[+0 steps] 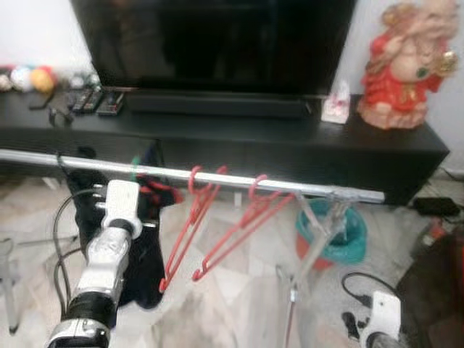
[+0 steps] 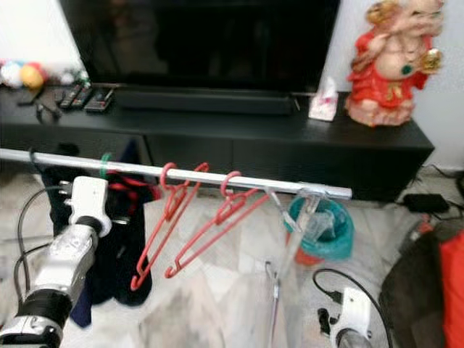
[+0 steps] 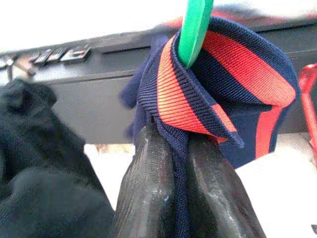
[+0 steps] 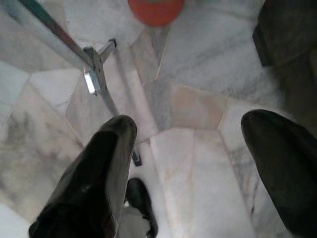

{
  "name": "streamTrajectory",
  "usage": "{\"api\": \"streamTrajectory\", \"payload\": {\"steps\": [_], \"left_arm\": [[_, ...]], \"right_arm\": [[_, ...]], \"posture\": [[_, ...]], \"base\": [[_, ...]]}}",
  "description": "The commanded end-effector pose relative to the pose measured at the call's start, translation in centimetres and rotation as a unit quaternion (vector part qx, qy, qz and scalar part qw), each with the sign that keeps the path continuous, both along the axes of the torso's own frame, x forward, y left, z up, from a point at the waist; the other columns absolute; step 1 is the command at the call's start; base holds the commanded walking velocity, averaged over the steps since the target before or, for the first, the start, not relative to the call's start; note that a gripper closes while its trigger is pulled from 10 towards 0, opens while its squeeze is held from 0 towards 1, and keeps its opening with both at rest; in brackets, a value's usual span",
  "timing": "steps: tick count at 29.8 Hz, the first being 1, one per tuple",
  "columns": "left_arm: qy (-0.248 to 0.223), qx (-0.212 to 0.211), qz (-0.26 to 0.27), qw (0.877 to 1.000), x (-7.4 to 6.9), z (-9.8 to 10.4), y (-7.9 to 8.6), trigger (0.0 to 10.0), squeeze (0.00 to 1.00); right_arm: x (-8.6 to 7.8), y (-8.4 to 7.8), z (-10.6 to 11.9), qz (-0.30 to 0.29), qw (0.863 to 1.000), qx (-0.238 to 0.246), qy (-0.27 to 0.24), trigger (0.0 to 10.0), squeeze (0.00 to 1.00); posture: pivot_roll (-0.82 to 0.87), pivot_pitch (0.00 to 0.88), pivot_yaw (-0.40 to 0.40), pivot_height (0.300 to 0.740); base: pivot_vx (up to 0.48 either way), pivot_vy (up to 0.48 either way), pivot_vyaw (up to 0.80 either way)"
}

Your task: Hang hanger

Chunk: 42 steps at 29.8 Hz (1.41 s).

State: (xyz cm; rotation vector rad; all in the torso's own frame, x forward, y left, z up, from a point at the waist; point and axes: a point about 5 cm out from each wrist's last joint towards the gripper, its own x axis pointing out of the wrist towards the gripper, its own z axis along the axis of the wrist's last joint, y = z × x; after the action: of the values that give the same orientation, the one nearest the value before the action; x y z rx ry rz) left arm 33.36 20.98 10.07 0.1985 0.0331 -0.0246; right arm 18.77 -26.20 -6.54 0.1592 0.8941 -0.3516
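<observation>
A silver clothes rail (image 1: 217, 176) runs across in front of me. On it hang two empty red hangers (image 1: 190, 232) (image 1: 243, 225), a black garment (image 1: 83, 196), and a green hanger (image 3: 194, 29) carrying a navy garment with red stripes (image 3: 233, 74). My left gripper (image 3: 181, 144) is raised to the rail and shut on that garment's collar, just under the green hook. My right gripper (image 4: 190, 126) hangs low on the right, open, with nothing between its fingers and marble floor below it.
Behind the rail stands a black TV stand (image 1: 290, 138) with a TV (image 1: 217, 43), remotes (image 1: 94, 100) and a red statue (image 1: 406, 65). The rack's folding leg (image 1: 304, 268) and a teal basin (image 1: 341, 232) are at the right. A cable (image 1: 355, 286) lies on the floor.
</observation>
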Motion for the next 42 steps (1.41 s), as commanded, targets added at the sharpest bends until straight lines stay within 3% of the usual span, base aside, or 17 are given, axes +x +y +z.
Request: {"api": "streamTrajectory", "payload": {"steps": [1,9,17,30,36,42], "left_arm": [[-0.024,-0.002,0.009,1.000,-0.1,0.9,0.8,10.0,0.00],[-0.027,-0.004,0.004,1.000,0.3,1.1,0.6,10.0,0.00],[-0.042,-0.010,-0.017,0.999,1.6,2.3,-0.1,10.0,0.00],[0.010,-0.031,-0.065,0.997,3.7,2.3,-2.3,10.0,0.00],[0.037,-0.046,-0.055,0.997,3.9,1.7,-2.2,10.0,0.00],[0.113,-0.033,-0.054,0.992,3.2,-0.7,-1.9,10.0,0.00]], "right_arm": [[0.6,0.5,0.2,0.005,1.000,0.004,-0.007,10.0,0.00],[0.6,0.5,0.2,0.005,1.000,0.004,-0.007,10.0,0.00],[0.7,0.4,0.2,0.004,1.000,0.002,-0.007,10.0,0.00],[0.6,0.3,0.2,0.003,1.000,-0.001,-0.006,10.0,0.00],[0.5,0.3,0.2,0.004,1.000,-0.001,-0.005,10.0,0.00],[0.4,0.3,0.1,0.004,1.000,-0.001,-0.002,10.0,0.00]], "posture": [[-0.08,0.000,-0.017,0.740],[-0.08,0.000,-0.019,0.740],[-0.09,0.000,-0.019,0.740],[-0.11,0.000,-0.016,0.740],[-0.11,0.000,-0.016,0.740],[-0.11,0.000,-0.016,0.740]], "base": [[0.000,0.000,0.00],[0.000,0.000,0.00],[0.000,0.000,0.00],[0.000,0.000,0.00],[0.000,0.000,0.00],[0.000,0.000,0.00]]}}
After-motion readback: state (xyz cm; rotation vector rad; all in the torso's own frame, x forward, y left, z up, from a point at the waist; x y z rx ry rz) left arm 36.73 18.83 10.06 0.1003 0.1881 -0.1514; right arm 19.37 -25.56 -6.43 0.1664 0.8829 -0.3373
